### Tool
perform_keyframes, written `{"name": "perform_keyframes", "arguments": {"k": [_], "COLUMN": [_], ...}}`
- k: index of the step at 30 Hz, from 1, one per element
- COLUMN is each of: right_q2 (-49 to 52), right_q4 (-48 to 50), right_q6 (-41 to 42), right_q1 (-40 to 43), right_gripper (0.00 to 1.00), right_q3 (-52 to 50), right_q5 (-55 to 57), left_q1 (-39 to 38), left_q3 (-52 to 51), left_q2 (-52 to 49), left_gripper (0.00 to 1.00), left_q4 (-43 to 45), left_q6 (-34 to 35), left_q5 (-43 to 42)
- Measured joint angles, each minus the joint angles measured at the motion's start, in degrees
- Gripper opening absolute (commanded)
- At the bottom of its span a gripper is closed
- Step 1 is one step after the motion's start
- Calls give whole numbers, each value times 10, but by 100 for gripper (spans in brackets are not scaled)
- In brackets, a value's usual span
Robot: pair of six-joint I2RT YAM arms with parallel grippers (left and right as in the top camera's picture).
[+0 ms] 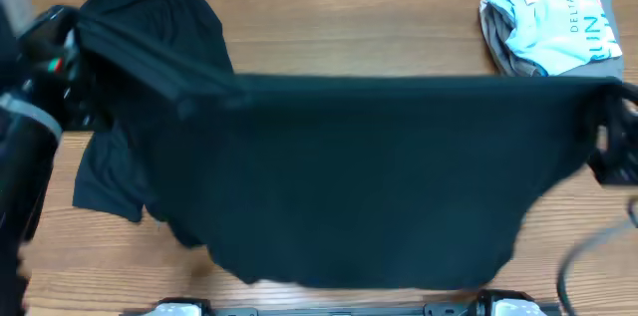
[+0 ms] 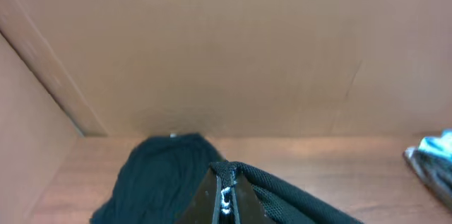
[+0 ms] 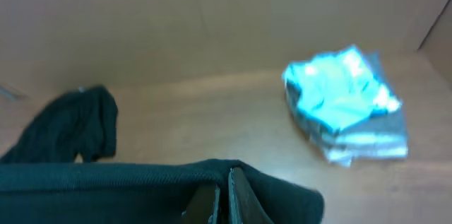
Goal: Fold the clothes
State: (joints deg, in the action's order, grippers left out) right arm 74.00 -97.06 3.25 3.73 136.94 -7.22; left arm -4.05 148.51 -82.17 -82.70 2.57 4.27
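Note:
A black shirt (image 1: 369, 176) hangs stretched above the table between my two grippers, its top edge taut. My left gripper (image 2: 224, 196) is shut on its left corner (image 2: 282, 181), seen at the left in the overhead view (image 1: 184, 97). My right gripper (image 3: 222, 199) is shut on the right corner (image 3: 141, 181), at the right edge overhead (image 1: 603, 117). A second black shirt (image 1: 150, 27) lies crumpled at the back left; it also shows in the left wrist view (image 2: 159, 178) and the right wrist view (image 3: 67, 128).
A light-blue shirt with blue lettering (image 1: 553, 17) lies on folded grey cloth at the back right, also in the right wrist view (image 3: 342, 97). Cardboard-coloured walls (image 2: 212, 47) stand behind and left of the wooden table (image 1: 379, 32).

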Motion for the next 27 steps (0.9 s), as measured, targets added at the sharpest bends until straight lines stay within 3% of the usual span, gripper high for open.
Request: {"name": "perform_keyframes", "arguments": {"k": [8, 15, 21, 27], "right_q2": [103, 242, 370, 469], "right_q4": [12, 121, 282, 439], "right_q6": [10, 10, 3, -1], "right_q1": [0, 0, 0, 0], "right_gripper": [4, 4, 4, 4], "right_q3": [-164, -229, -231, -232], "right_q5": [0, 0, -3, -5], "left_q1": [0, 0, 0, 0], "left_q3": [-1, -1, -1, -2], "left_q2": [-146, -307, -459, -542], "left_gripper": [4, 4, 4, 4], "left_q4": [-37, -26, 125, 257], "left_q6": [3, 4, 5, 16], "left_q5": [3, 3, 3, -6]}}
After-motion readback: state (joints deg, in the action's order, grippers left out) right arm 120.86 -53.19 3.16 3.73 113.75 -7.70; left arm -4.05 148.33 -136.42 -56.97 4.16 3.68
